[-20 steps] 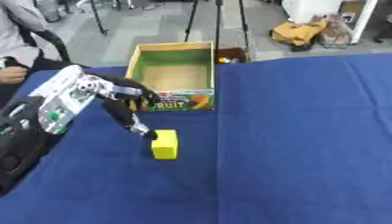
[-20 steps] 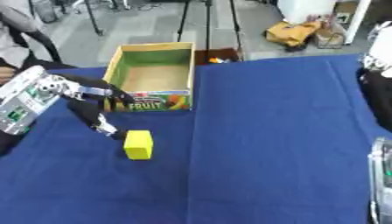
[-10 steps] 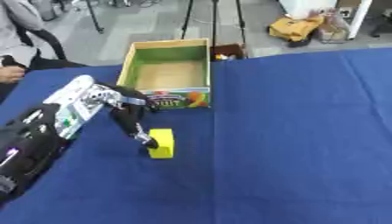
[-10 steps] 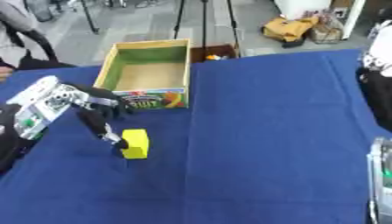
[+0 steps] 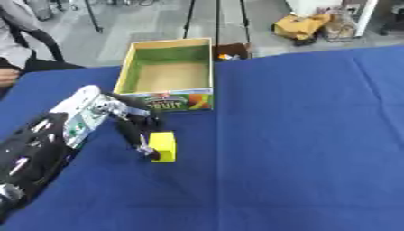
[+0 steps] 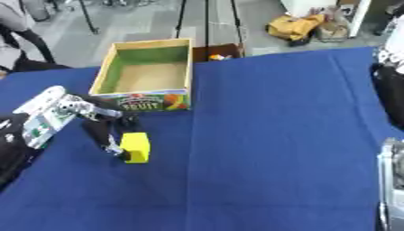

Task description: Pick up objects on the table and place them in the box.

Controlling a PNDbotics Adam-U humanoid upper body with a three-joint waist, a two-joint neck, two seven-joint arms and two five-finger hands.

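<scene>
A small yellow block (image 5: 163,146) lies on the blue table (image 5: 300,135), just in front of an open cardboard box (image 5: 167,74) with a green inside and fruit print on its front. My left hand (image 5: 132,127) comes in from the left, its fingers spread open around the block's left side. One fingertip touches the block's left edge, with the thumb near its top. Nothing lies inside the box. My right arm (image 6: 391,90) shows only as a dark shape at the right edge of the right eye view; its hand is only partly in view.
Beyond the table's far edge are a grey floor, tripod legs and a yellow bag (image 5: 301,26). A seated person's sleeve (image 5: 12,54) is at the far left. A pale device edge (image 6: 392,180) sits at the lower right.
My left hand has moved down beside the yellow block, and now touches its left side. The camera view has also shifted slightly.
</scene>
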